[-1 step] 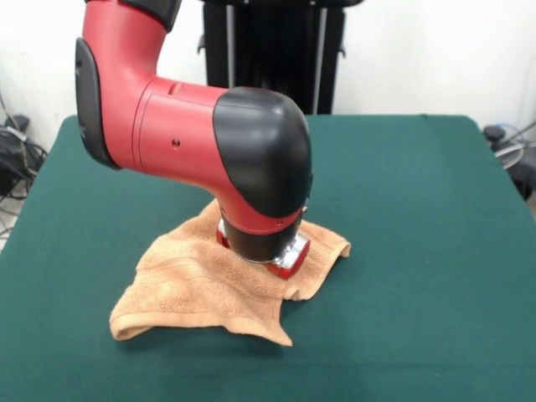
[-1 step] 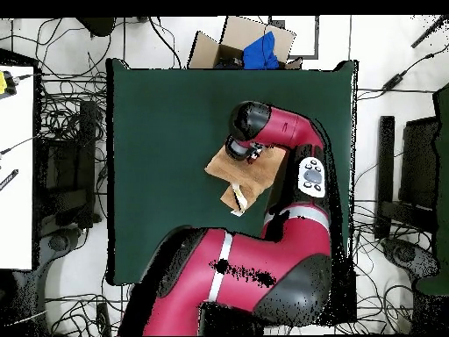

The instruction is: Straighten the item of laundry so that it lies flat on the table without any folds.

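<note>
towel [image 1: 197, 285] lies rumpled, edges folded, on green table [image 1: 419, 251].

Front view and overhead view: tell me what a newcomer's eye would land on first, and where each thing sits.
The red and black arm dominates, bending down from above with its wrist end pressed low onto the peach-orange towel. The towel lies rumpled and folded near the middle of the dark green table, with one corner turned up at its front edge. In the overhead view, a cardboard box with something blue in it sits just past the table's far edge.
</note>
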